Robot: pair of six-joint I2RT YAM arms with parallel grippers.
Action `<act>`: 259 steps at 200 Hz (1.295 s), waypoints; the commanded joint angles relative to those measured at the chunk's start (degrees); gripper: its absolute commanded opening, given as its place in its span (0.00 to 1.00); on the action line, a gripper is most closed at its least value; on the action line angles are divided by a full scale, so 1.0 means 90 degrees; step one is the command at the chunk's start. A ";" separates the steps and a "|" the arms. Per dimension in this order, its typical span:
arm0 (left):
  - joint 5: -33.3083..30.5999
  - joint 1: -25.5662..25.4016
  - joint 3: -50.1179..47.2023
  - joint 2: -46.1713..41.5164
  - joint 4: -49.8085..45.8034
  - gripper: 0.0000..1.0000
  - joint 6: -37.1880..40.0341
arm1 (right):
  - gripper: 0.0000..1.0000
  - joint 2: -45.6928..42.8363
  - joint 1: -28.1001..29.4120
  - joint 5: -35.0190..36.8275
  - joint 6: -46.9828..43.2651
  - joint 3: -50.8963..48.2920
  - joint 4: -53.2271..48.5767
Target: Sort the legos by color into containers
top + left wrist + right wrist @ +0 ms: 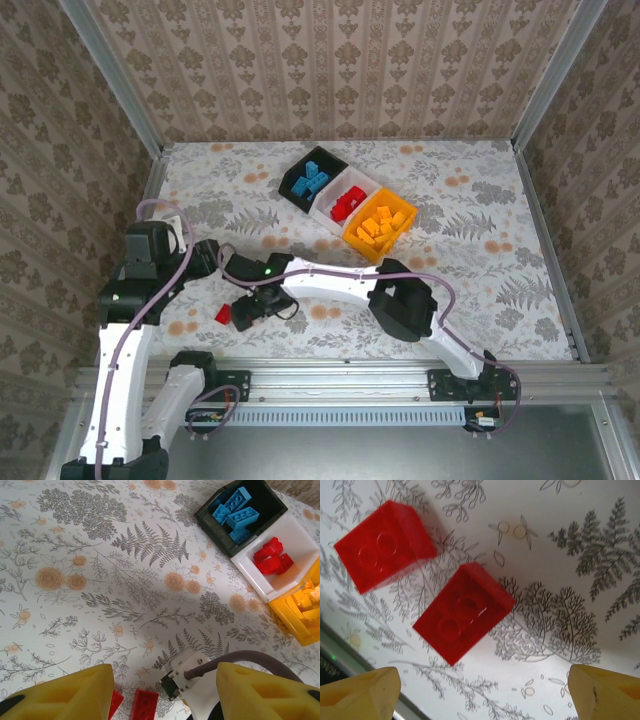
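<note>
Two red legos (pixel 462 612) (pixel 385 545) lie flat on the floral tabletop, close together, just ahead of my right gripper (pixel 482 695). That gripper is open and low over them, with bare table between its yellow fingertips (pixel 362 695). In the top view the right gripper (pixel 250 306) is beside a red lego (pixel 223 313). My left gripper (pixel 164 675) is open and holds nothing; it looks down on the right arm's wrist (pixel 192 677) and the red legos (pixel 145 705). The black container (pixel 312 180) holds blue bricks, the white container (pixel 345 205) red ones, and the orange container (pixel 380 225) orange ones.
The right arm (pixel 400 300) stretches across the near table from its base at the right. The left gripper (pixel 205 258) sits close behind the right one. A metal rail (pixel 340 372) runs along the near edge, and papered walls close in the table.
</note>
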 commanded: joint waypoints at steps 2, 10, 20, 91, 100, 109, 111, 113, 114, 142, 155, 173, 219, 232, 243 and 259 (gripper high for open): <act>0.0145 0.0022 -0.0037 -0.0079 -0.0016 0.57 -0.0029 | 0.88 0.0418 0.0118 0.0713 0.0304 0.0462 -0.0524; 0.0054 0.0023 -0.0047 -0.0114 -0.0032 0.58 -0.0040 | 0.88 0.0485 0.0133 0.0753 0.0317 0.0500 -0.0432; -0.0069 0.0035 -0.0056 -0.0184 -0.0045 0.58 -0.0043 | 0.87 0.0528 0.0155 0.0769 0.0362 0.0494 -0.0281; -0.0533 0.0169 -0.0057 -0.0210 -0.0405 0.61 0.0157 | 0.76 0.1070 0.0196 0.1038 0.0356 0.1105 -0.0351; -0.0521 0.0173 -0.0047 -0.0210 -0.0426 0.61 0.0179 | 0.73 0.1072 0.0197 0.1038 0.0358 0.1053 -0.0368; -0.0486 0.0189 -0.0040 -0.0211 -0.0412 0.61 0.0198 | 0.69 0.1035 0.0189 0.1073 0.0347 0.0977 -0.0373; -0.0480 0.0183 -0.0046 -0.0211 -0.0408 0.61 0.0205 | 0.68 0.1029 0.0187 0.1073 0.0347 0.0954 -0.0372; -0.0466 0.0186 -0.0052 -0.0211 -0.0402 0.61 0.0206 | 0.67 0.1008 0.0187 0.1081 0.0339 0.0929 -0.0367; -0.0465 0.0188 -0.0055 -0.0211 -0.0399 0.61 0.0208 | 0.67 0.1001 0.0187 0.1085 0.0343 0.0912 -0.0365; -0.0296 0.0190 -0.0126 -0.0199 -0.0286 0.61 0.0204 | 0.58 0.0563 0.0105 0.1132 0.0403 0.0208 -0.0031; -0.0185 0.0189 -0.0188 -0.0168 -0.0200 0.61 0.0187 | 0.54 0.0339 0.0035 0.1186 0.0441 -0.0139 0.0087; -0.0054 0.0187 -0.0226 -0.0078 -0.0120 0.61 0.0152 | 0.50 0.0006 -0.0087 0.1187 0.0500 -0.0678 0.0293; 0.0331 0.0182 -0.0342 0.0107 0.0149 0.61 0.0001 | 0.45 -0.0910 -0.0356 0.1405 0.0556 -0.1972 0.0633; 0.0510 0.0173 -0.0401 0.0202 0.0239 0.61 -0.0049 | 0.44 -0.1248 -0.0458 0.1441 0.0595 -0.2444 0.0781; 0.0641 0.0164 -0.0452 0.0264 0.0317 0.61 -0.0109 | 0.43 -0.1553 -0.0565 0.1441 0.0647 -0.2891 0.0942; 0.0788 0.0112 -0.0552 0.0342 0.0473 0.62 -0.0211 | 0.43 -0.2021 -0.0746 0.1433 0.0744 -0.3539 0.1148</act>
